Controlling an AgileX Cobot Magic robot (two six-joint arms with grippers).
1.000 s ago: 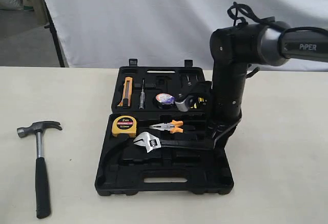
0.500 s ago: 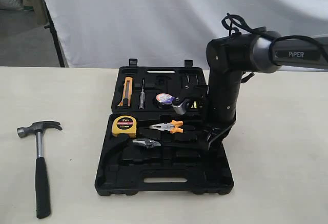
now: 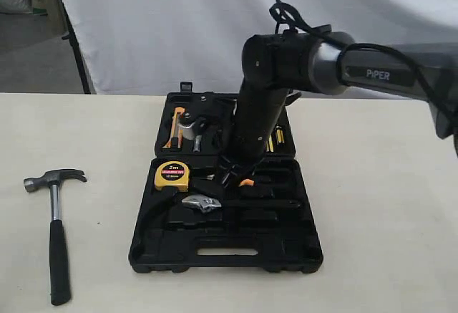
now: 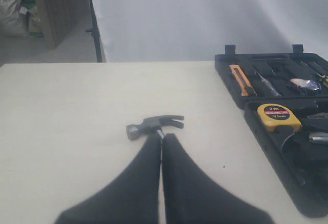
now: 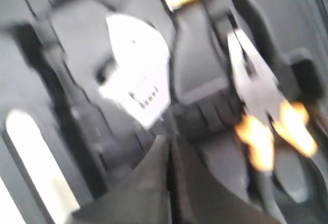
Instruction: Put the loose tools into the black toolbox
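The black toolbox [image 3: 215, 261] lies open on the table. Inside its front half lies the silver wrench [image 3: 203, 203], its black handle pointing right. My right gripper [image 3: 225, 176] hangs shut just above and behind it. In the right wrist view its fingertips [image 5: 169, 141] are closed on nothing, right by the blurred wrench head [image 5: 138, 80]. The hammer [image 3: 56, 236] lies on the table far left of the toolbox. My left gripper [image 4: 162, 135] is shut, high above the table and well away from the hammer. The tape roll [image 4: 302, 84] sits in the toolbox lid.
A yellow tape measure [image 3: 172, 176], orange-handled pliers [image 5: 256, 101] and an orange utility knife [image 4: 241, 79] sit in toolbox recesses. The right arm's elbow [image 3: 275, 62] rises over the toolbox lid. A white backdrop stands behind the table. Bare tabletop lies between hammer and toolbox.
The right arm has swung left, from the toolbox's right side to over its middle. The wrench has settled lower and flatter in the front half. The hammer has not moved.
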